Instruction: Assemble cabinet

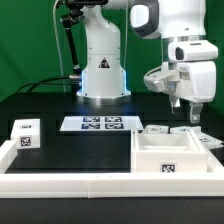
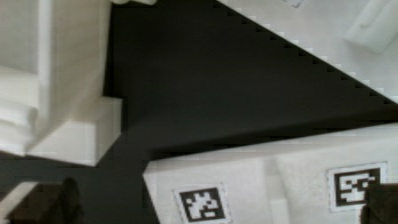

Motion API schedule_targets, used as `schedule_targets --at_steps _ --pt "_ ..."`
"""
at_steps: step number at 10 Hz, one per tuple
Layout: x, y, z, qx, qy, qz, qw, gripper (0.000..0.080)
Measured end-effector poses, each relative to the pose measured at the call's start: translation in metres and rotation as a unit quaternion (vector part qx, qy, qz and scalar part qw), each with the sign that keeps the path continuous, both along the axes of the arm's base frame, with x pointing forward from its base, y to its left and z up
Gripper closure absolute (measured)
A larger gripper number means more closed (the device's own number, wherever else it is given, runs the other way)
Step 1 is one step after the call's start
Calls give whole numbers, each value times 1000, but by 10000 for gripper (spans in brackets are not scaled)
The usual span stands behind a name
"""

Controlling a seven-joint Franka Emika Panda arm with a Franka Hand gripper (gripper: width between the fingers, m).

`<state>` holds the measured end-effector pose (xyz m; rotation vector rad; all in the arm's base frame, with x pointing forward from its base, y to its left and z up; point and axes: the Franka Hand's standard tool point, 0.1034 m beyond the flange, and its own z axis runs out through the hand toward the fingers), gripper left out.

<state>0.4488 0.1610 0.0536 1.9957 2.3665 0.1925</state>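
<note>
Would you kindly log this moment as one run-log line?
gripper: above table | grip state: unclear | small tagged cube: exterior view's left | marker board: centre

The table [image 1: 50,105] is black. The arm [image 1: 100,45] is white with black joints, and its base shines pale blue at the sides. The gripper [image 1: 185,112] is white above, with darker grey fingers. The cabinet [image 1: 172,150] is white, and a square tag [image 1: 168,167] of black-and-white pattern is on its front. The cube [image 1: 25,135] is also white, with the same kind of tag. The marker board [image 1: 100,124] is white with two rows of black-and-white tags. The rail [image 1: 60,183] is white. The wall [image 1: 30,40] is green. In the wrist view, the white parts [image 2: 54,90] lie on the black table.
</note>
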Motion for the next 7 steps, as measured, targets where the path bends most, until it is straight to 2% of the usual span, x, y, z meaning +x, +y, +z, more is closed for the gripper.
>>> schedule_targets --at_steps 3,7 --pt "-10 17 -8 1 8 18 1000 2" --pt "-24 21 -29 1 32 17 999 2"
